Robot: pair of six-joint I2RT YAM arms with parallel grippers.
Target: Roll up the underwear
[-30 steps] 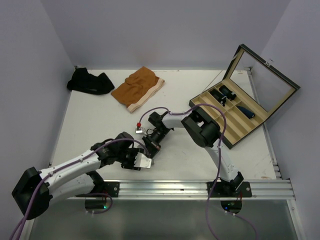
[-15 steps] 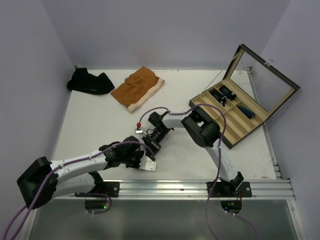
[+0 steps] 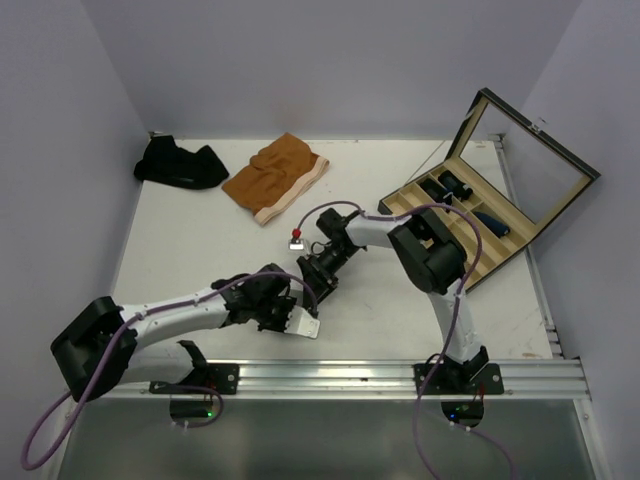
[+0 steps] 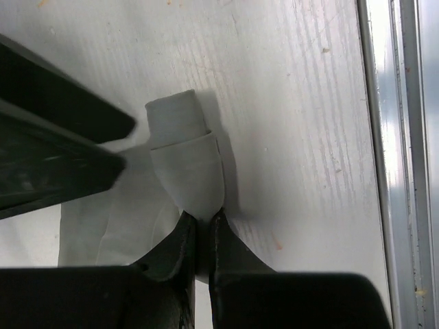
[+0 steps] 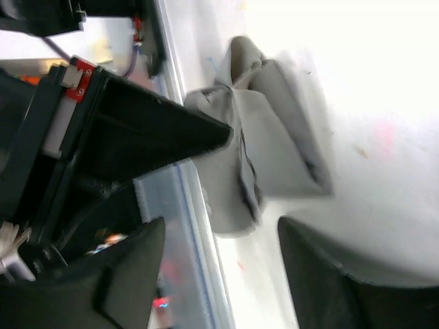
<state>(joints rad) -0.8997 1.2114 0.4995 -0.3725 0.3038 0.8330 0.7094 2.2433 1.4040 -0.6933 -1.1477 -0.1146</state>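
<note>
The light grey underwear lies folded and bunched near the table's front edge, seen small in the top view. My left gripper is shut on its near end, pinching the cloth between both fingers. My right gripper stands open just behind the cloth, with nothing between its fingers; from above it sits beside the left gripper. A rust-orange underwear with a cream waistband and a black one lie flat at the back left.
A wooden compartment box with its glass lid raised stands at the right, dark rolls in its far compartments. The metal rail runs along the front edge, close to the grey underwear.
My right gripper has opened, let go of the grey underwear and drawn back to the right. My left gripper has closed on the cloth's end and shifted right.
</note>
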